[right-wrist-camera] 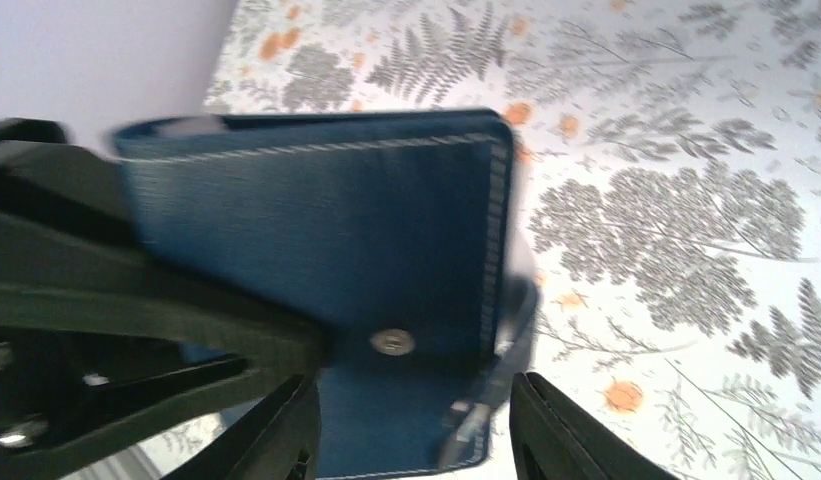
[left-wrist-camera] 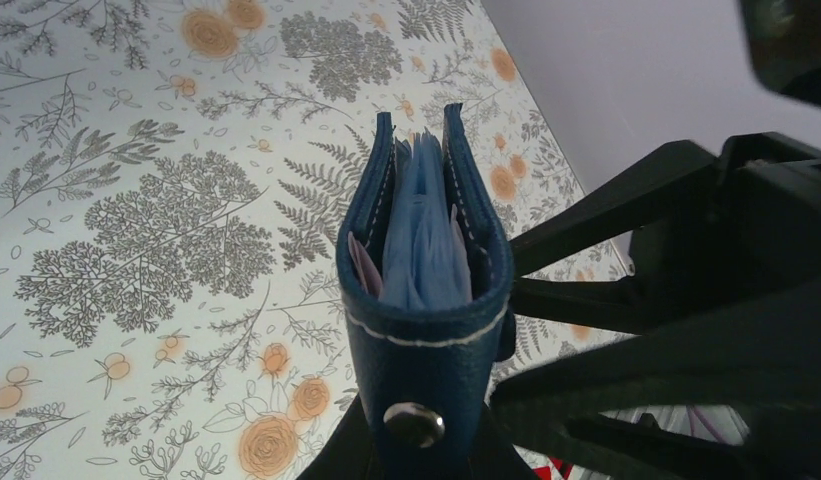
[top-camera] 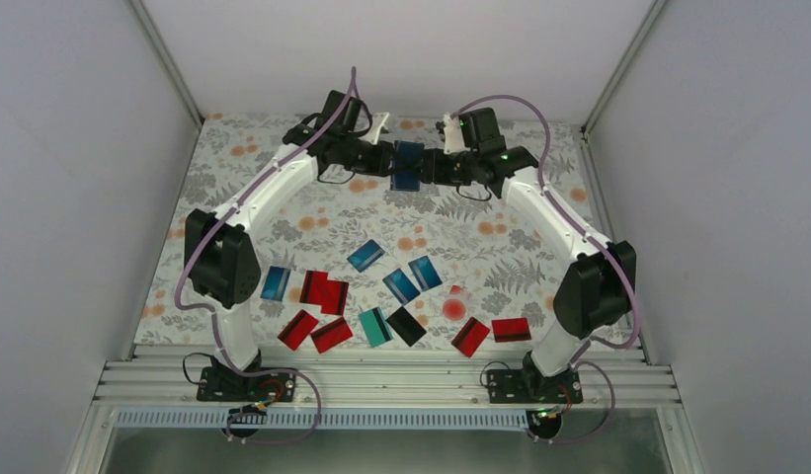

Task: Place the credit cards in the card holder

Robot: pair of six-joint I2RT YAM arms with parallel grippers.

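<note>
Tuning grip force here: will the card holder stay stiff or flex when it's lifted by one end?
Probably flexes: the card holder bows open around its pockets while the left tool pinches the snap end. Its stitched, grained skin likely resists slipping. Thin walls suggest it is light.

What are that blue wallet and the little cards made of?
Wallet: looks like grained leather or faux leather, matte navy, with pale stitching and a shiny metal snap. Cards: probably thin plastic, lying flat, in bright solid colours.
</note>
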